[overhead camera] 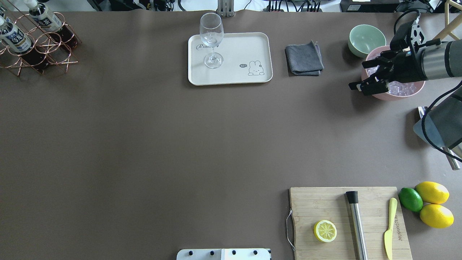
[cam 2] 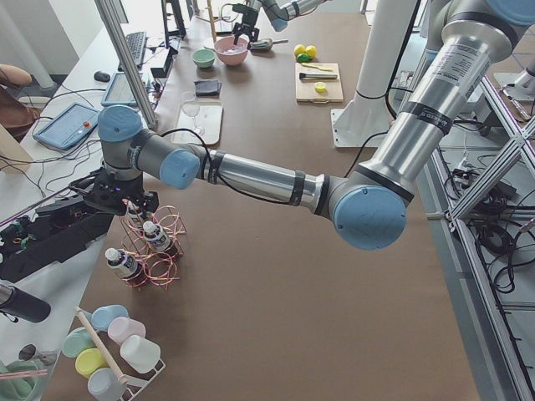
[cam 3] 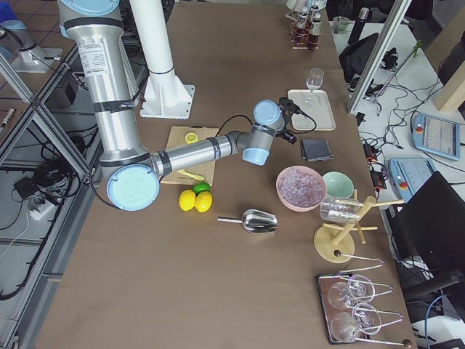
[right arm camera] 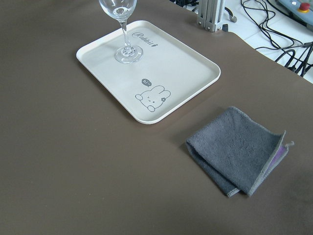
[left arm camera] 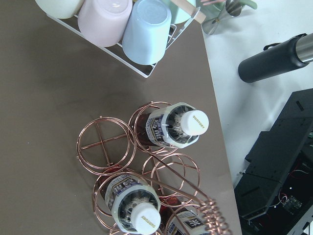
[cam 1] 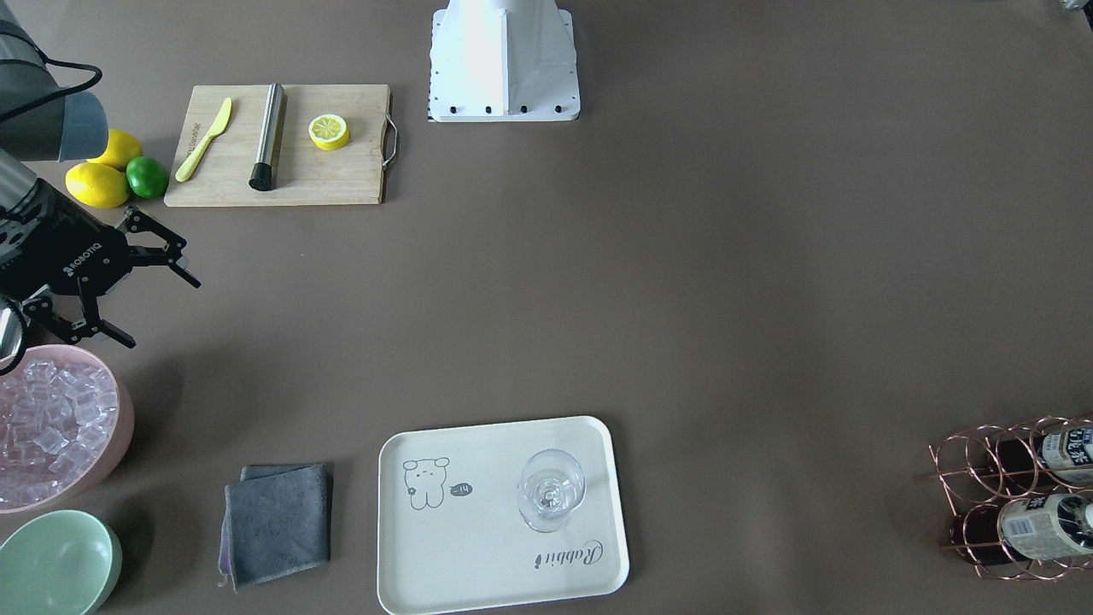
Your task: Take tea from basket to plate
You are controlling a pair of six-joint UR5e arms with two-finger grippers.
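Observation:
Several tea bottles (left arm camera: 183, 125) with white caps stand in the copper wire basket (left arm camera: 105, 144) at the table's far left corner; they also show in the overhead view (overhead camera: 14, 36) and the front view (cam 1: 1042, 525). My left gripper (cam 2: 117, 196) hovers just above the basket; it is open, and its fingers do not show in the left wrist view. The cream plate (overhead camera: 234, 47) holds only a stemmed glass (overhead camera: 212, 39). My right gripper (cam 1: 164, 314) is open and empty, beside the pink ice bowl (cam 1: 119, 427), far from the plate.
A grey cloth (overhead camera: 304, 57) lies right of the plate, then a mint bowl (overhead camera: 366, 38). A cutting board (overhead camera: 371, 216) with a lemon half, a knife and a steel rod, and whole lemons and a lime (overhead camera: 410, 199), lie near the robot's right. Cups on a rack (left arm camera: 127, 29) stand by the basket.

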